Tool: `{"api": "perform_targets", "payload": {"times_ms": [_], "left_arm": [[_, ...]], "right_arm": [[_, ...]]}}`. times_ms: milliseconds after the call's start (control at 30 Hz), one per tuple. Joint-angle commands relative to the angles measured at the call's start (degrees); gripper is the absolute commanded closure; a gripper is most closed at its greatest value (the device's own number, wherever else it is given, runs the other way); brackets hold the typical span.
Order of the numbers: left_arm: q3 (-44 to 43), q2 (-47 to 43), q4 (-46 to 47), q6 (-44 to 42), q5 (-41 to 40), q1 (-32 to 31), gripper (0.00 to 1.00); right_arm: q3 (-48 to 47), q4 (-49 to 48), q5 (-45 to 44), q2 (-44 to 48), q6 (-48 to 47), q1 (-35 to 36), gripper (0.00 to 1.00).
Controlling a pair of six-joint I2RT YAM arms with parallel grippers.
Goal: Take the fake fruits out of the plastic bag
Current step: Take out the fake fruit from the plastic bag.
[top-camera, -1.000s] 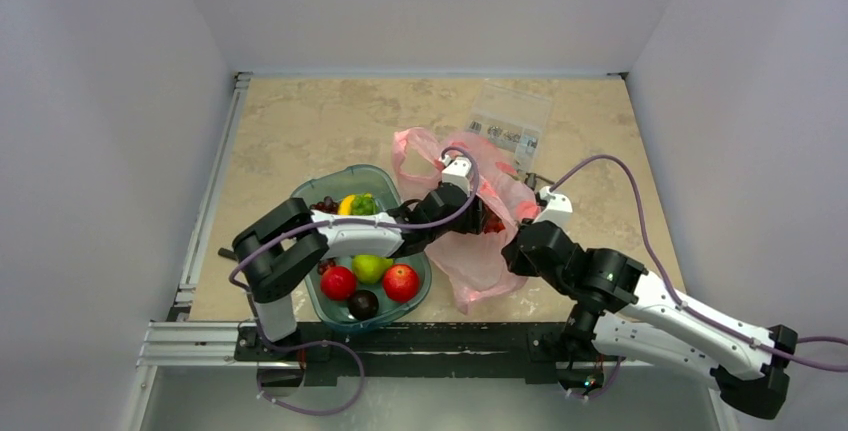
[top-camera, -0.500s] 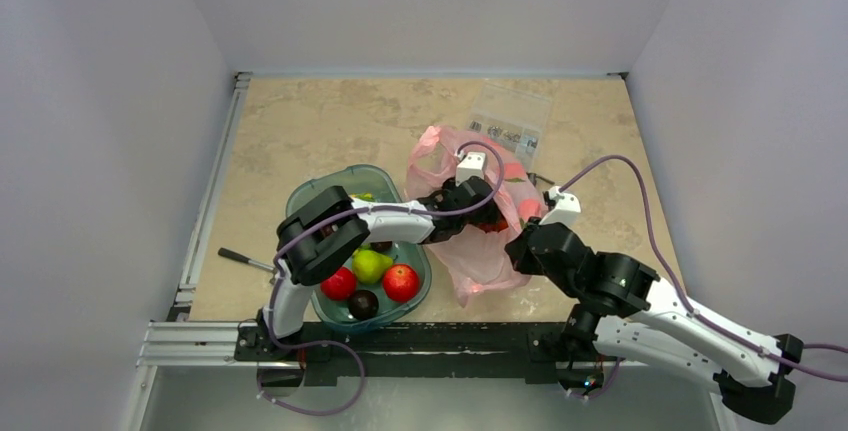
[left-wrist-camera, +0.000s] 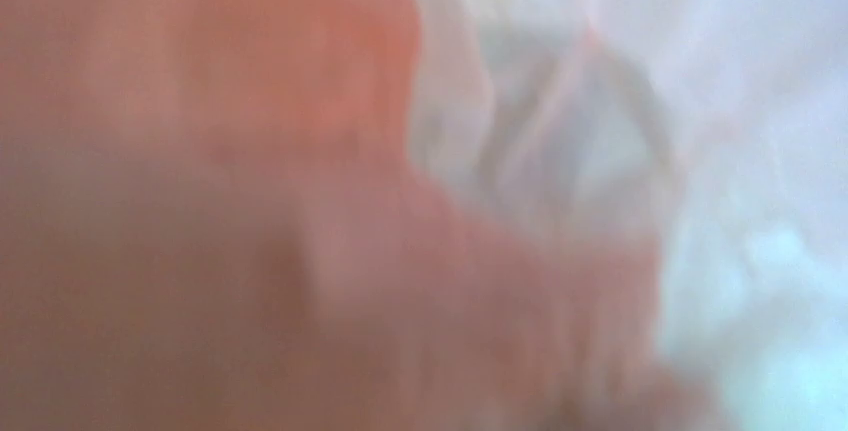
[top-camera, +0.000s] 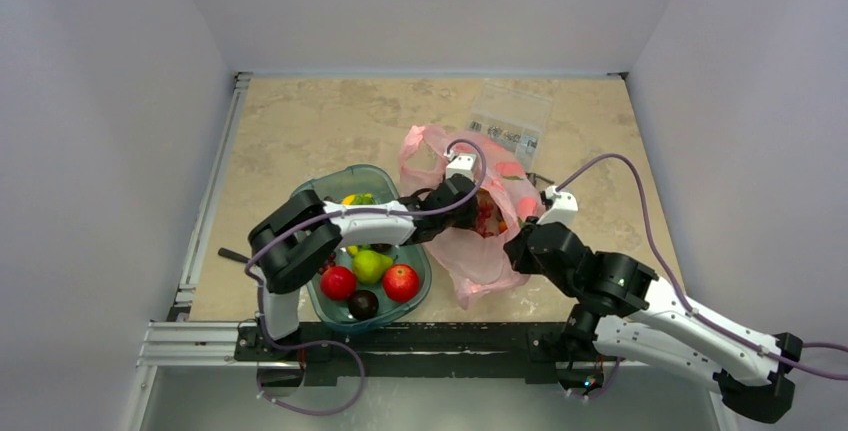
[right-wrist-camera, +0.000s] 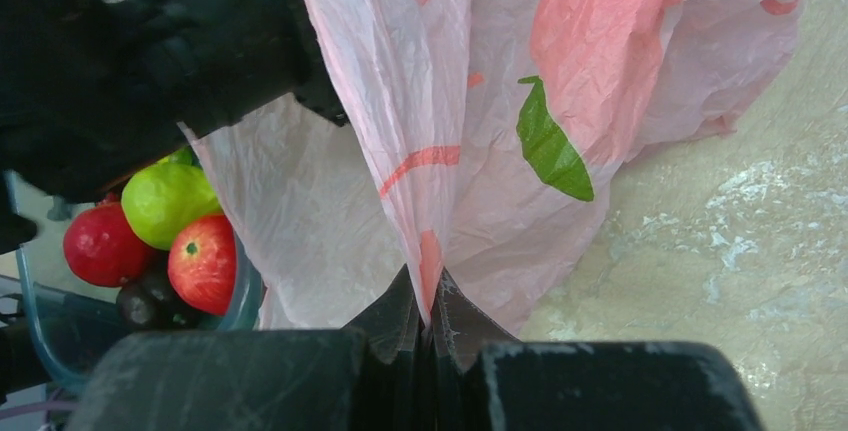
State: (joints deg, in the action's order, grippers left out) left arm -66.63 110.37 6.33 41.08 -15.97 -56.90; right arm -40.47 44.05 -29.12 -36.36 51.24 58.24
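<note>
Left arm's elbow has swung back toward its base since half a second ago, and its wrist has slid a touch leftward over the plastic bag [top-camera: 478, 256]. Right arm has barely shifted.

Now the left claw [top-camera: 478, 206] sits inside the bag's mouth. Its own camera gives only a blur of orange-red and pale film, so I cannot tell whether it is clenched, released or grasping a fruit. Meanwhile the right claw [right-wrist-camera: 430, 303] is clenched on a pinched fold of the bag's near side, holding the film up.

Of the fake fruits [top-camera: 490, 219], red shapes show inside the bag, right at the left claw's tip. None is out of the mouth yet.

Step in hand, by my reading: reaching in for a fruit while the other arm holds the bag. Next move calls for a sure grip on one fruit alone, no film caught with it, then a lift clear of the mouth.

Surroundings:
- Beige marbled bench [top-camera: 320, 121] under the bag.
- Teal tray [top-camera: 338, 173] just left of the bag, carrying a green pear [top-camera: 368, 267], red apples [top-camera: 400, 281] and a dark plum [top-camera: 362, 303].
- Clear packet [top-camera: 512, 111] just beyond the bag.
- Plain pale walls [top-camera: 110, 101] on three sides.
</note>
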Motion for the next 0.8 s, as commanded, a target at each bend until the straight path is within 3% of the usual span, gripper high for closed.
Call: {"api": "perform_targets", "payload": {"times_ms": [0, 233, 567, 767], "left_arm": [[3.5, -10.3, -0.6, -1.6, 4.3, 0.1, 0.98], [8.4, -20.6, -3.0, -2.2, 7.2, 0.1, 1.0], [10.6, -34.2, -10.1, -5.1, 11.5, 0.1, 1.0], [8.0, -40.0, -16.3, -8.6, 15.6, 0.2, 1.0]], "right_arm": [[-0.7, -2.5, -0.2, -1.6, -2.1, 0.4, 1.0], [0.0, -5.4, 5.3, -2.5, -5.3, 0.5, 1.0], [2.4, -11.2, 17.0, 6.0, -10.5, 0.5, 1.0], [1.8, -9.8, 15.3, 3.3, -9.3, 0.5, 1.0]]}}
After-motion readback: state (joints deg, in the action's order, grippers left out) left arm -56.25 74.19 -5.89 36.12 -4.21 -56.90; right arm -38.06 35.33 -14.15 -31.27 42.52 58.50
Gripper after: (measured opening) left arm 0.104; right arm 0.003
